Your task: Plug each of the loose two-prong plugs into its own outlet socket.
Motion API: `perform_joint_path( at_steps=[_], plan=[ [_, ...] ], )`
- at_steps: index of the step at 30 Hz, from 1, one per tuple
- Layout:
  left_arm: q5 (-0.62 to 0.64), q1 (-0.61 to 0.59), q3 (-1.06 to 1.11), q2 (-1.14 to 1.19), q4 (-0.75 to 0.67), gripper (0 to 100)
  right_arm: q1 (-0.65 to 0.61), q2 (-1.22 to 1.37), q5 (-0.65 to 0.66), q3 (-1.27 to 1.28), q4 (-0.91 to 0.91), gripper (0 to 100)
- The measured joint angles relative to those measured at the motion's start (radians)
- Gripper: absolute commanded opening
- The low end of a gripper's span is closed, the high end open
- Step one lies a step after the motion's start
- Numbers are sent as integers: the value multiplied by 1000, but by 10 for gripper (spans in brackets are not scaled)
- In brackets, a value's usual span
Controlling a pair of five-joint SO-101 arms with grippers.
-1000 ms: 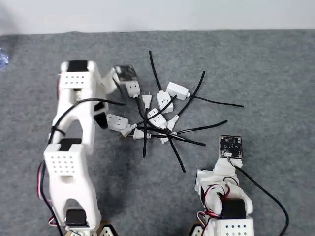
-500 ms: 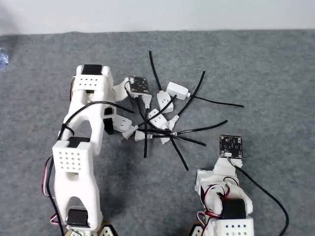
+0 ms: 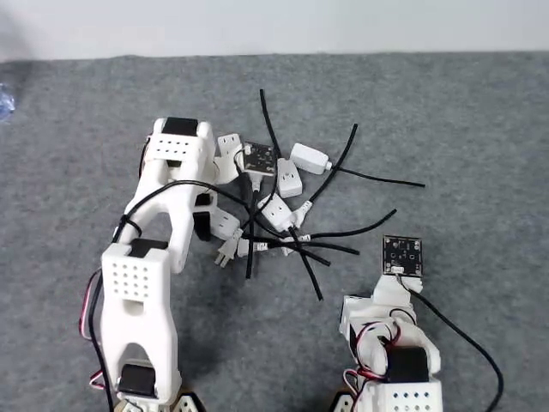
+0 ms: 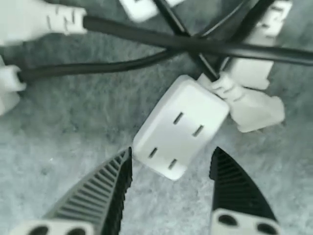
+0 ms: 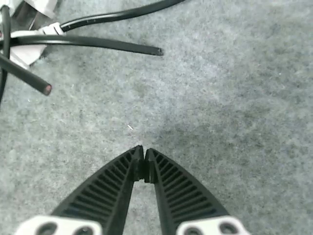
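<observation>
The white outlet socket [image 4: 181, 125] in front of your left hand [image 4: 171, 155] is a small, hard plastic block. It is probably light enough to skid across the tabletop [image 3: 446, 112] if you nudge it. Its smooth faces may slip, so take it across the two long flat sides, not on the slotted face. Keep those slots clear for the prongs.

Black cords [image 4: 146, 36] run over the block's far end. They look stiff and springy, so expect them to drag on the block or twist it as it lifts. A white plug [image 4: 254, 110] touches one corner of the block; you cannot tell whether it is seated or only lying against it.

In the high view the whole tangle sits just above the centre of the frame. A loose plug with bare prongs [image 3: 225, 255] lies at the tangle's lower left edge.

The left hand is partly open and grips nothing. One finger sits on each side of the block's near end, apart from it, and the gap looks a little wider than the block.

The right hand [image 5: 143, 164] is pressed closed and holds nothing. It is over bare tabletop at the lower right of the high view, near the cord ends.
</observation>
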Motion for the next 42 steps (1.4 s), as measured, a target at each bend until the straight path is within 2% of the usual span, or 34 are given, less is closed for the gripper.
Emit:
perform_joint_path(
  at_steps=[9, 16, 19, 25, 32, 35, 39, 42],
  plan=[
    [2, 57, 2, -31, 20, 324, 0, 0, 0, 0, 0, 9],
    [2, 72, 2, 21, 2, 321, 0, 0, 0, 0, 0, 9],
    [-3, 69, 2, 72, -23, 263, 0, 0, 0, 0, 0, 9],
    [-2, 46, -41, 98, -14, 9, 0, 0, 0, 0, 0, 9],
    [2, -37, -150, 100, 91, 13, 0, 0, 0, 0, 0, 9],
    [49, -92, -160, 77, 97, 13, 0, 0, 0, 0, 0, 9],
    [103, -176, -110, -84, 97, 13, 0, 0, 0, 0, 0, 9],
    [112, -247, 40, -264, 97, 13, 0, 0, 0, 0, 0, 9]
  ],
)
